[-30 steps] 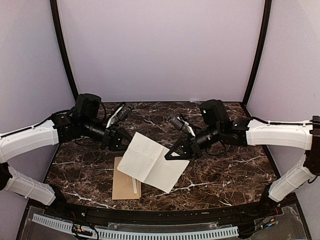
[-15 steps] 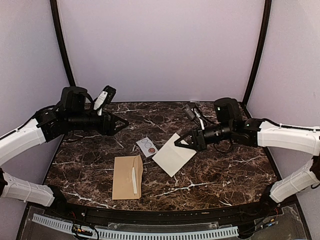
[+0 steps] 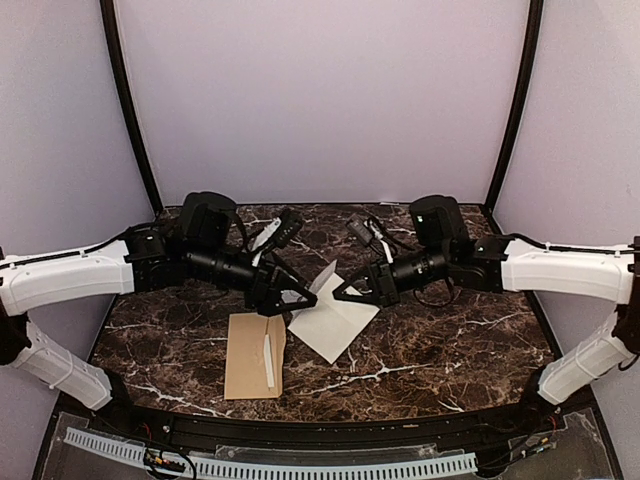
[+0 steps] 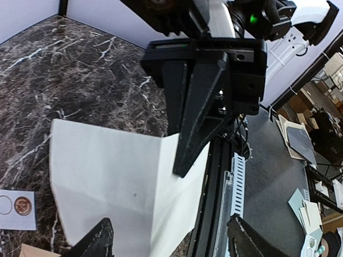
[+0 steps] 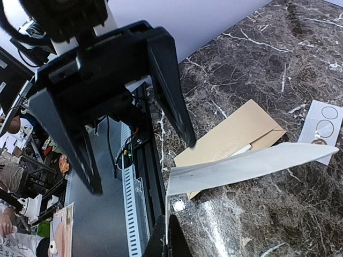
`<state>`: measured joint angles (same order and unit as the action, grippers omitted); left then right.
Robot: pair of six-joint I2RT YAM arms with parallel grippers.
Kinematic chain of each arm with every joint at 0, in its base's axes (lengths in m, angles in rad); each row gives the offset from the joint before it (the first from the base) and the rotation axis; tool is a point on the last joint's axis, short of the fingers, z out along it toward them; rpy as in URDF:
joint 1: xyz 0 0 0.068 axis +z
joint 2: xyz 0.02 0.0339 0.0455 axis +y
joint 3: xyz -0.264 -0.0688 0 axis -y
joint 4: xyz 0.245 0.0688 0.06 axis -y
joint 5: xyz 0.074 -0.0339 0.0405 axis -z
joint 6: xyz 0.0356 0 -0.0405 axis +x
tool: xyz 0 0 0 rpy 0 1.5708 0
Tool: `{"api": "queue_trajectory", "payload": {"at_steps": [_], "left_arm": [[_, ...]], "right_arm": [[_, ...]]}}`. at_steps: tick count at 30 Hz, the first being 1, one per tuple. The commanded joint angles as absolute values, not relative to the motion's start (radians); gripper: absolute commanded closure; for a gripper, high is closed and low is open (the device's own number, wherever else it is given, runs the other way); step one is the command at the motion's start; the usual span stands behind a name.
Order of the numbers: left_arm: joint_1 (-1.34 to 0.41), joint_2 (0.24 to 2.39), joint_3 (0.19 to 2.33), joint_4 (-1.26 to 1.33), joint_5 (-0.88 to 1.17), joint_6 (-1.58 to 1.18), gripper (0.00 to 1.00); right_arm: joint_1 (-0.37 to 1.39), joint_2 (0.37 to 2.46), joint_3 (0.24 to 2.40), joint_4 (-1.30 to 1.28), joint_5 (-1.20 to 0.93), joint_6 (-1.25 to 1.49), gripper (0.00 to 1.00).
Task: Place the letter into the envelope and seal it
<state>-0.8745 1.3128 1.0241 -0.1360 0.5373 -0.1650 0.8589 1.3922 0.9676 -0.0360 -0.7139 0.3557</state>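
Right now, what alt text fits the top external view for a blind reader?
The right gripper pinches a folded white letter by one edge over a marble table, while the left gripper, jaws open, faces it from the left. A tan envelope lies flat nearer the front, a white strip showing.

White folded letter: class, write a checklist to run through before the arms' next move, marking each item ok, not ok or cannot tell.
1. Right gripper shut on the white folded paper letter: ok.
2. Left gripper open, holding nothing: ok.
3. Long tan-brown kraft paper envelope lying flat, flap open with its white strip showing: ok.
4. Letter inside the envelope: not ok, it is outside.
5. Letter's lower corner clear of the dark marble table: cannot tell.
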Motion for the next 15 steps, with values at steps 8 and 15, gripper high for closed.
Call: {"api": "queue_trajectory", "payload": {"at_steps": [8,15], "left_arm": [[-0.931,1.414,1.088,-0.122,0.626,-0.127,0.59],[-0.933,1.416,1.084,-0.12,0.625,-0.132,0.91]], "right_arm": [[0.888,1.43,1.04,-0.006,-0.759,0.326,1.0],[0.888,1.436,1.05,-0.049,-0.719,0.305,1.0]]}}
